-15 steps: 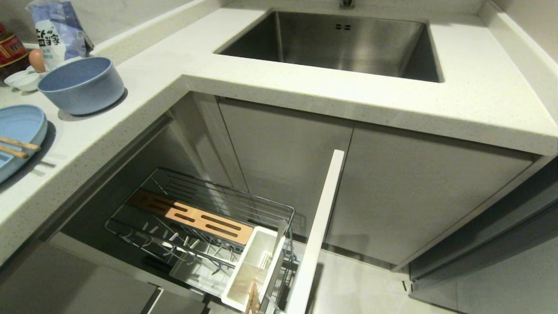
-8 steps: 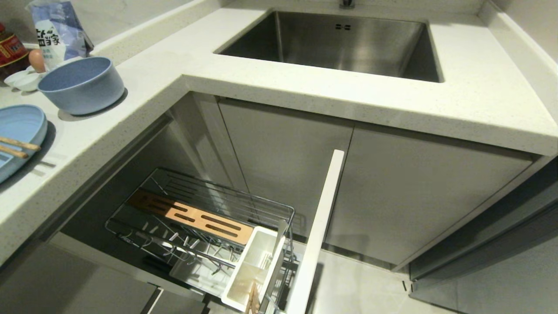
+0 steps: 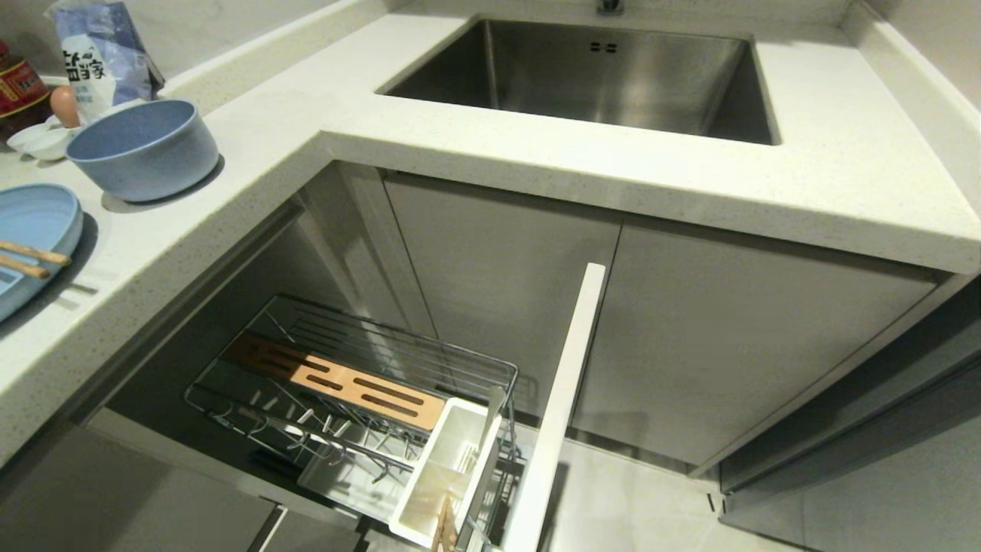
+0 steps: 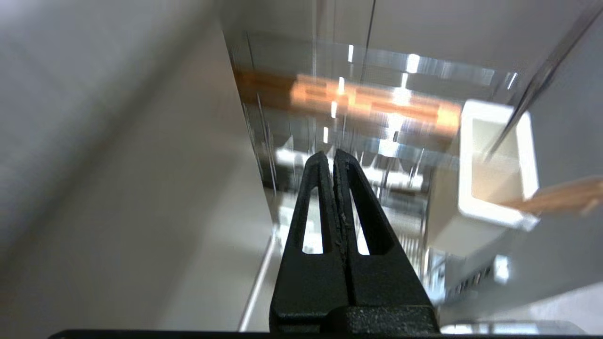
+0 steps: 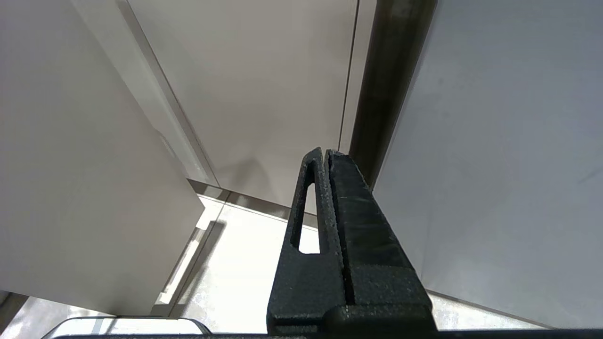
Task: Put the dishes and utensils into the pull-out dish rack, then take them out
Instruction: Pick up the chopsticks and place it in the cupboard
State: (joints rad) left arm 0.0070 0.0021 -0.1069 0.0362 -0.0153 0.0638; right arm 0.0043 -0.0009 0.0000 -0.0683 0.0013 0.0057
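Observation:
The pale-blue bowl and the pale-blue plate stand on the counter at the left. Two wooden chopsticks lie across the plate. Below, the dish rack is pulled out, with its wooden strip, white caddy and white panel front. In the caddy lean wooden sticks and a thin metal spoon handle. My left gripper hangs shut and empty above the rack's near side. My right gripper is shut and empty over the floor by the cabinet doors. Neither arm shows in the head view.
A steel sink is set in the counter at the back. A printed bag, a dark bottle, an egg and small white saucers crowd the far left corner. Grey cabinet doors stand behind the rack.

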